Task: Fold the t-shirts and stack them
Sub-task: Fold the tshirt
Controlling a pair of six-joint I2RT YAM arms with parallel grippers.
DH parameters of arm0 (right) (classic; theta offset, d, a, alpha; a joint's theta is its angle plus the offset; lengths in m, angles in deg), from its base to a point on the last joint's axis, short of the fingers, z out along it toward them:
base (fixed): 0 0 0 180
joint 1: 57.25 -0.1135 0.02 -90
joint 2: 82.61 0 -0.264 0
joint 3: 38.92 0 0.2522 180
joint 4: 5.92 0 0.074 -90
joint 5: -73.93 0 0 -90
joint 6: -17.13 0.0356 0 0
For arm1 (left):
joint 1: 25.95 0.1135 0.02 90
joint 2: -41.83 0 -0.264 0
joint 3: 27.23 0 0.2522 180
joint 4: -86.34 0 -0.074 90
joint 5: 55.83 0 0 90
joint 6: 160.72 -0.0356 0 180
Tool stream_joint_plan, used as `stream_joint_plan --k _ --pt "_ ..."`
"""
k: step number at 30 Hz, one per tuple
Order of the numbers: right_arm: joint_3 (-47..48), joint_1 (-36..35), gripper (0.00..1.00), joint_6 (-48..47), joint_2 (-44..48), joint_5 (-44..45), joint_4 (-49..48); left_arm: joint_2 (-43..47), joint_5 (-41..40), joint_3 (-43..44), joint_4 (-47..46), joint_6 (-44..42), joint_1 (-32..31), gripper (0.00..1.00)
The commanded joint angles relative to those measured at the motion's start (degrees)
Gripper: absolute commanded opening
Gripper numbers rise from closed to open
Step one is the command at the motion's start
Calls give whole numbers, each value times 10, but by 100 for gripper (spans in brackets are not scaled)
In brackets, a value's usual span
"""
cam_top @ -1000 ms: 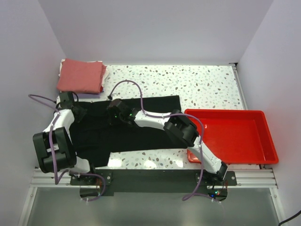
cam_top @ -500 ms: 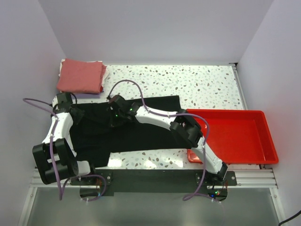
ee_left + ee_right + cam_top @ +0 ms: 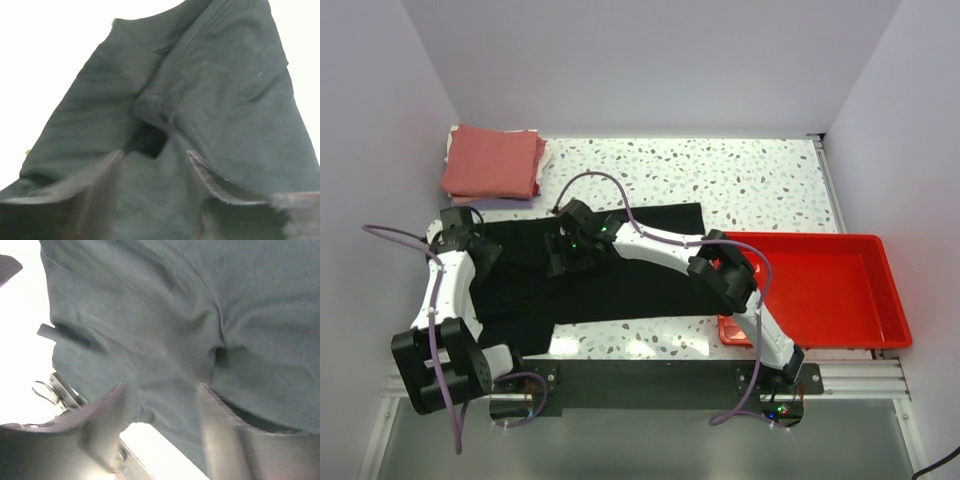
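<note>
Left pincer (image 3: 155,155) and right pincer (image 3: 161,390) gape apart over black t-shirt (image 3: 620,285) beside red tray (image 3: 820,290).

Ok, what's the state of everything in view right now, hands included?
black t-shirt, laid out across the table, rumpled under the hands, not gripped.
salmon-red t-shirt, folded, on top of the pile at the far left corner.
red tray, empty, at the right of the table.
left hand, open, just above the black t-shirt.
right hand, open, just above the black t-shirt.
</note>
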Motion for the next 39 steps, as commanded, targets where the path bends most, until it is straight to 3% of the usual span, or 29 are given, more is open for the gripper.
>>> stream_joint_plan --k 1,2,3,5,6,12,17,23,26,34,39 --pt "-15 1 66 -11 61 -17 13 44 -33 -2 32 19 4 67" --pt "-15 1 72 -15 64 -15 15 51 -36 0 34 19 5 75" --pt "-15 1 77 -18 67 -15 18 60 -39 2 36 18 4 92" --pt "-15 1 99 -28 76 -14 23 79 -40 12 43 17 4 100" --pt "-16 1 99 -30 79 -10 26 84 -30 15 41 10 4 100" --pt "-33 -1 99 -64 100 -27 16 103 7 26 33 -22 4 100" --pt "-73 -10 99 -123 100 -22 -29 160 83 -76 -26 -30 4 100" --pt "-68 -10 99 -137 61 -1 -53 210 28 -137 -22 6 4 98" --pt "-71 -10 97 -131 47 7 -94 200 32 -165 -49 19 3 91" --pt "-67 -10 89 -135 13 39 -131 154 28 -182 -66 25 3 87" --pt "-62 -10 78 -139 5 43 -129 171 37 -210 -97 22 3 73"
